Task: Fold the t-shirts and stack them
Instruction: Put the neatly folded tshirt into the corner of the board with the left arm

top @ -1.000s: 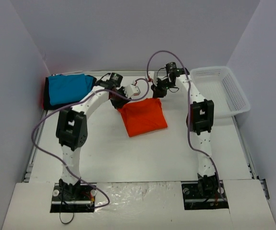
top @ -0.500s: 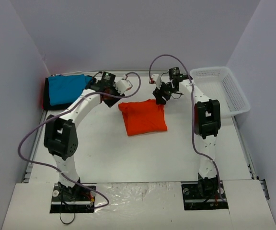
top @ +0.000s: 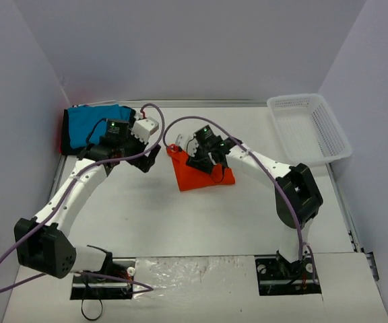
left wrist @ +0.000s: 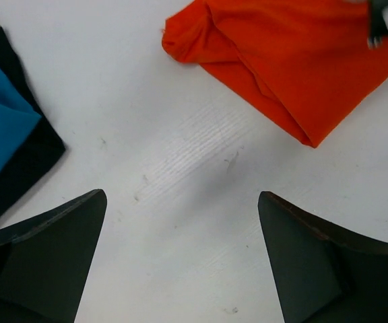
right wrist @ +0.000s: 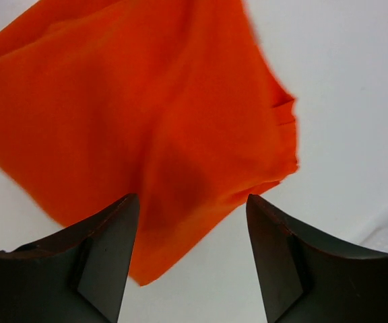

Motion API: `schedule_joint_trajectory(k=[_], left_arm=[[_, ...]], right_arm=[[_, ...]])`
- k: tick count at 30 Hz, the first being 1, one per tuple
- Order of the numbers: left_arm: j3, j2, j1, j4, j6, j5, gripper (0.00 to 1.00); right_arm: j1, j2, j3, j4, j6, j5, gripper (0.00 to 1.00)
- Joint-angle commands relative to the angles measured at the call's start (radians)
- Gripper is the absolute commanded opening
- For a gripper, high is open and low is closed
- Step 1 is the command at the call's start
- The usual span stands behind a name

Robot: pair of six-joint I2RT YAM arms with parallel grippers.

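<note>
The orange-red t-shirt lies folded in the middle of the table. My right gripper hovers over its far part, open; in the right wrist view the shirt's hem edge runs between the fingers of the right gripper, ungripped. My left gripper stands wide open to the shirt's left, and in its wrist view the left gripper has only bare table between its fingers. The turquoise-blue t-shirt lies folded on the black one at the far left corner.
A white mesh basket stands at the far right, nothing visible in it. Purple cables loop off both arms above the table. Grey walls close in the left, far and right sides.
Both grippers have opened and left the orange shirt's far edge. The left arm swung left and nearer; the right arm moved nearer, over the shirt.
</note>
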Motion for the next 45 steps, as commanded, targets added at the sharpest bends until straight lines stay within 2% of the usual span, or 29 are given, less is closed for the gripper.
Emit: schedule_joint_trajectory(k=[1, 6, 13, 17, 23, 30, 33, 36, 37, 39, 45], left_arm=[[-0.03, -0.049, 0.088, 0.045, -0.127, 0.117, 0.95], [-0.105, -0.132, 0.234, 0.115, -0.25, 0.22, 0.94], [-0.177, -0.183, 0.363, 0.166, -0.363, 0.333, 0.94], [-0.197, -0.174, 0.374, 0.171, -0.397, 0.381, 0.94], [-0.153, -0.077, 0.374, 0.083, -0.388, 0.439, 0.94], [-0.179, -0.033, 0.373, 0.119, -0.417, 0.456, 0.94], [-0.179, -0.005, 0.373, 0.129, -0.431, 0.462, 0.94], [-0.177, 0.035, 0.373, 0.139, -0.451, 0.485, 0.94], [-0.179, 0.045, 0.373, 0.148, -0.46, 0.493, 0.94], [-0.183, 0.079, 0.371, 0.165, -0.495, 0.519, 0.94], [-0.248, 0.148, 0.368, 0.335, -0.678, 0.615, 0.94]], right_arm=[[0.079, -0.082, -0.094, 0.026, 0.022, 0.151, 0.61], [0.179, -0.058, -0.126, 0.016, 0.025, 0.231, 0.61], [0.233, 0.016, -0.094, 0.013, 0.042, 0.22, 0.6], [0.28, 0.051, -0.077, 0.003, 0.042, 0.219, 0.59], [0.317, 0.104, -0.048, -0.01, 0.052, 0.199, 0.58], [0.336, 0.173, -0.031, -0.008, 0.048, 0.202, 0.56], [0.336, 0.194, -0.034, 0.013, 0.034, 0.22, 0.52], [0.333, 0.22, -0.027, 0.021, 0.034, 0.225, 0.45], [0.333, 0.229, -0.022, 0.023, 0.034, 0.225, 0.25], [0.336, 0.238, -0.017, 0.02, 0.032, 0.233, 0.0], [0.348, 0.237, 0.062, -0.019, 0.034, 0.257, 0.0]])
